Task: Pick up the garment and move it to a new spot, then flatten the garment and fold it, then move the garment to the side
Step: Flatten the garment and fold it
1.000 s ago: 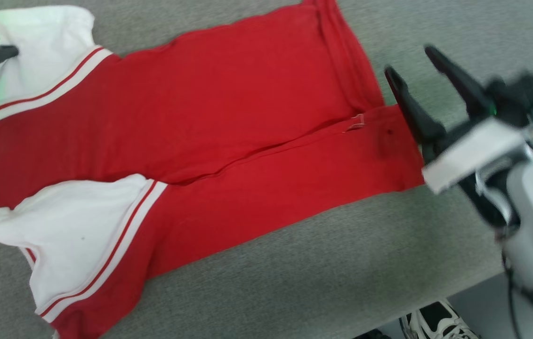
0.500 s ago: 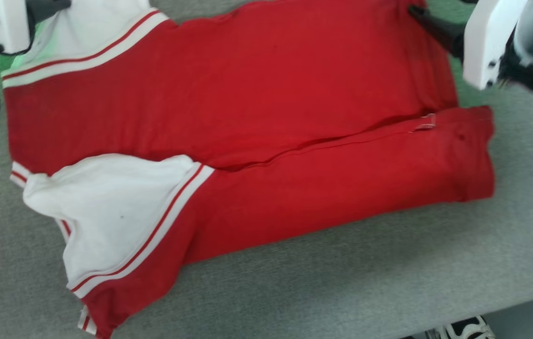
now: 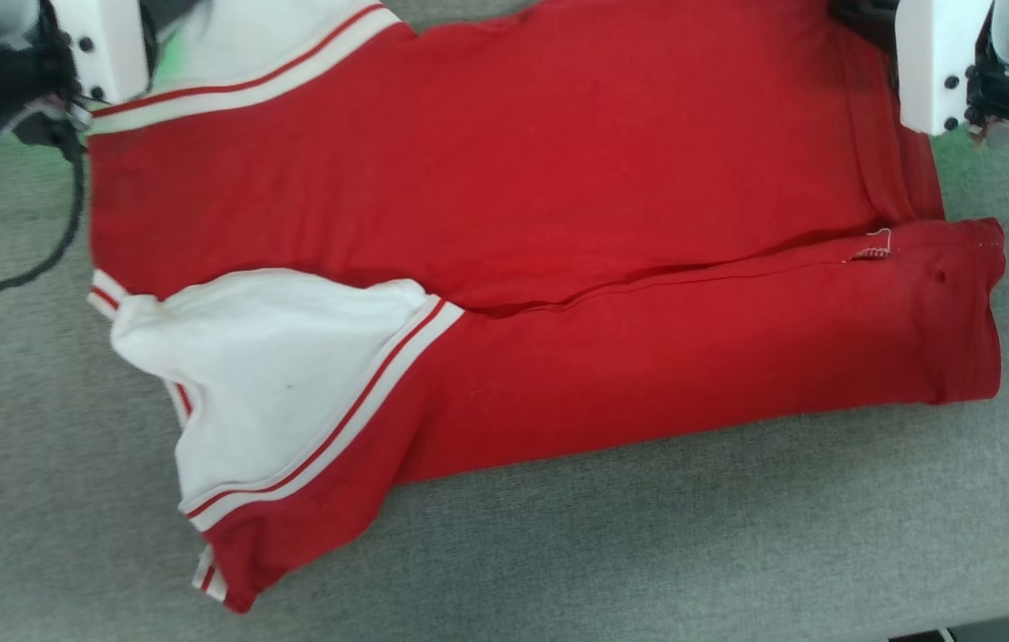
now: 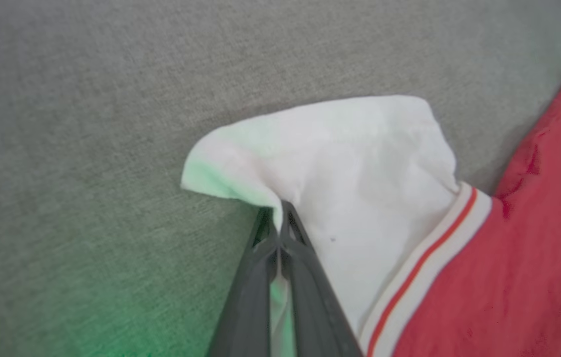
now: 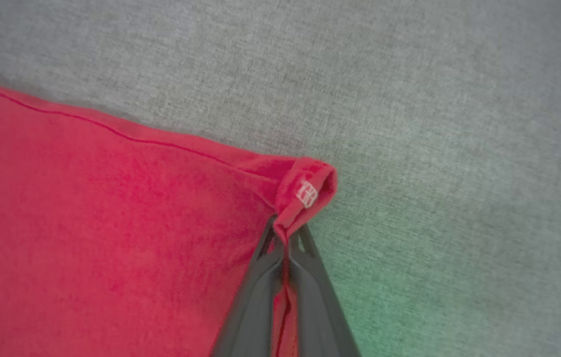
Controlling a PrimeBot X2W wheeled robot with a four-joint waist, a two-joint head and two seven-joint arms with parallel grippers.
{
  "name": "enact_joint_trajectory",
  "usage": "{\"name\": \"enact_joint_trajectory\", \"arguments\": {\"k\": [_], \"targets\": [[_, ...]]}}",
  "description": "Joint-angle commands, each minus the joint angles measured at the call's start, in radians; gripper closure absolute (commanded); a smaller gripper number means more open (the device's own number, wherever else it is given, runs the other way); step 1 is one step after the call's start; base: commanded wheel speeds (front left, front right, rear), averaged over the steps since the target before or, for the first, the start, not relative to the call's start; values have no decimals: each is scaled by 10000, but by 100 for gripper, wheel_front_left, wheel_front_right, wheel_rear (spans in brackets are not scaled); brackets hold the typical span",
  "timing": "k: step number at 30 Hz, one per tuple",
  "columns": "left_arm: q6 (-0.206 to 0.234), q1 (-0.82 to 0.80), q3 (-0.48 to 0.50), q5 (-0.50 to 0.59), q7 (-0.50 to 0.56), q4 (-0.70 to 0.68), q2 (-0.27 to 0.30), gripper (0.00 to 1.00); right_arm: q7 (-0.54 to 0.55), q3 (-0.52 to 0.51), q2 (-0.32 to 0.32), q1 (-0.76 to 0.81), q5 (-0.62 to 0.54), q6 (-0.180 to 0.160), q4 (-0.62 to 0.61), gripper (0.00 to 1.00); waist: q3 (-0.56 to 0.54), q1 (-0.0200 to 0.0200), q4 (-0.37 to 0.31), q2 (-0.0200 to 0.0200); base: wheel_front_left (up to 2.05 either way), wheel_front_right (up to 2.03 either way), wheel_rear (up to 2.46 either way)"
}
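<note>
The grey worktop (image 3: 647, 553) carries the garment (image 3: 558, 178), spread across its middle. In the head view the long axis runs from 9 to 3 o'clock, with shoulders and white sleeves toward 9 and the hem toward 3. The near flap (image 3: 692, 357) is already folded onto the body.

The left end effector (image 4: 279, 223) is clamped shut on the far sleeve (image 4: 350, 163) at 11 o'clock. The right end effector (image 5: 288, 238) is closed tight on the far hem corner (image 5: 305, 188) at 1 o'clock.

Both bites look thin and close to the edge, so a lift could let cloth slip free. Uneven pulling would probably skew the fold, and dragging might flip the near flap open.
</note>
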Motion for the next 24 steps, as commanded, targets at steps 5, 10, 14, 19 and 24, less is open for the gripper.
{"name": "enact_joint_trajectory", "arguments": {"k": [5, 10, 14, 19, 24], "targets": [[27, 584, 91, -571, -975, -472, -145, 100, -616, 152, -495, 293, -7, -3, -134, 100, -809, -1, 624, 0, 0, 0, 0], [27, 1399, 70, -1025, -2022, -1577, -31, 100, -1476, -43, -1130, 1097, 121, -3, -483, 100, -1762, -1, 1236, 0, 0, 0, 0], [25, 2181, -114, -1180, -2830, -2664, 300, 100, -1871, -232, -1713, 2126, 344, -3, -989, 100, -2517, -1, 1640, 0, 0, 0, 0], [26, 3362, -430, -1274, -3751, -4275, 1056, 100, -2058, -354, -2487, 3693, 339, -3, -1885, 100, -3130, -1, 1861, 0, 0, 0, 0], [26, 4751, -685, -1195, -5010, -5751, 1909, 100, -2485, -1052, -2883, 5261, 252, -3, -2798, 100, -3390, -1, 1833, 0, 0, 0, 0]]}}
